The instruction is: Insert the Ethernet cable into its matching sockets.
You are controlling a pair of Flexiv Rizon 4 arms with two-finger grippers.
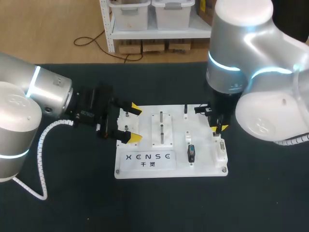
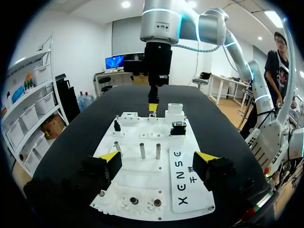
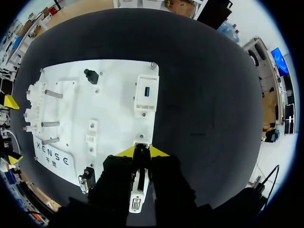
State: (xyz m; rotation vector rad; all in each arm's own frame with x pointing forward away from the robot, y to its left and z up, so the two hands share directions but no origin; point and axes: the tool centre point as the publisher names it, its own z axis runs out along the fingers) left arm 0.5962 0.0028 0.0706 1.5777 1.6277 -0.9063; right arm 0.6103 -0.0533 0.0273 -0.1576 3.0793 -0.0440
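A white practice board (image 1: 145, 170) with several sockets lies mid-table. My right gripper (image 1: 218, 128) stands upright over the board's right edge. Its yellow tips (image 3: 141, 151) are nearly together, shut on a slim dark plug whose end meets a small white socket (image 3: 140, 138). From the left wrist view that gripper (image 2: 152, 107) hangs above the board's far edge. No cable run shows at the plug. My left gripper (image 1: 133, 123) slants down at the board's left edge, open wide with nothing between its fingers (image 2: 110, 157).
On the board stand metal pegs (image 1: 161, 126), a black connector (image 1: 191, 153), a small black plug (image 1: 185, 114) and a white block with a blue port (image 3: 146, 92). Another white connector block (image 1: 220, 149) sits just in front of my right gripper. Black tabletop surrounds the board.
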